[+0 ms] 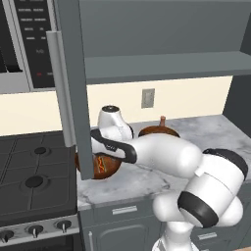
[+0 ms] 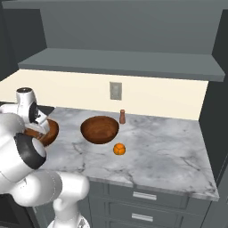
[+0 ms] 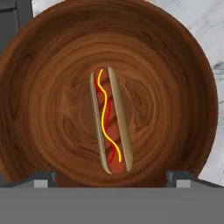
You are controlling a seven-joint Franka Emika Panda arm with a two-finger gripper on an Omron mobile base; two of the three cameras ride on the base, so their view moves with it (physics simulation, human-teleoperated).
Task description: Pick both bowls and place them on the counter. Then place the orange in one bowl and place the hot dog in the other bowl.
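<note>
One reddish-brown bowl lies right under my hand, and the hot dog rests lengthwise in its middle. My gripper hangs open above it, fingertips wide apart and touching nothing. From the base views this bowl stands on the counter near the stove, partly hidden by my arm. The other bowl stands empty further right. The orange sits on the marble just in front of it, to its right.
A small brown shaker stands behind the empty bowl by the wall. The black stovetop borders the counter on the left. An open grey cabinet door hangs in front of the hot dog bowl; a shelf runs overhead.
</note>
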